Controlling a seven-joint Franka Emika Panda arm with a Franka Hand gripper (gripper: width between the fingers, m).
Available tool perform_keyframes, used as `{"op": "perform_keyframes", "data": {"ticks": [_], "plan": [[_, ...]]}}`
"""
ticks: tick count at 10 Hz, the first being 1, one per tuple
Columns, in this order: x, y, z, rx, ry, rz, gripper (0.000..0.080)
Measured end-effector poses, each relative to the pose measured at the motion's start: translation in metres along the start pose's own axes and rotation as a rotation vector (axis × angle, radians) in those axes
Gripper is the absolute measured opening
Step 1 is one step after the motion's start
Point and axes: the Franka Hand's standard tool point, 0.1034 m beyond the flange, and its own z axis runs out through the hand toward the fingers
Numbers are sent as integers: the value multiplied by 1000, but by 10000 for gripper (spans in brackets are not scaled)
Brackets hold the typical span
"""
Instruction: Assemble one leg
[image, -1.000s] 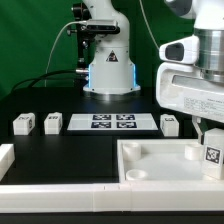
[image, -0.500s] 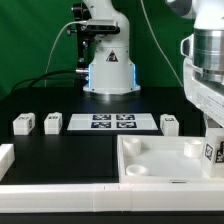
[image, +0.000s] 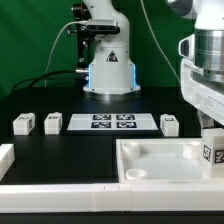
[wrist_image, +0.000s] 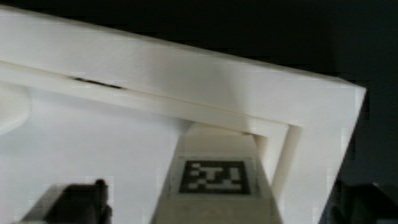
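The leg (image: 212, 152), a short white post with a black-and-white tag, stands upright at the near right corner of the large white tray (image: 160, 168). My gripper (image: 210, 133) is right above it with a finger on each side. In the wrist view the leg (wrist_image: 217, 165) rises between my fingers (wrist_image: 80, 202), with a strip of white tray (wrist_image: 107, 120) showing on both sides of it, so the jaws stand open around the leg without touching it.
Three more small tagged legs stand on the black table: two at the exterior view's left (image: 22, 124) (image: 52, 122) and one at the right (image: 170, 123). The marker board (image: 112, 122) lies between them. The robot base (image: 108, 70) is behind. A white part (image: 5, 158) sits at the left edge.
My hand has turned about the leg. The leg has turned in place at the tray corner.
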Motion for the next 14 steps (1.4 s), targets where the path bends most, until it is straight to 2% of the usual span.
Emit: {"op": "perform_keyframes", "data": {"ticks": [1, 4, 10, 13, 14], "plan": [[0, 0, 0, 0, 0, -72, 643], [5, 1, -1, -12, -2, -541, 648], [13, 2, -2, -20, -3, -1281, 649], [13, 2, -2, -23, -2, -1460, 649], [14, 2, -2, -23, -2, -1457, 542]]}}
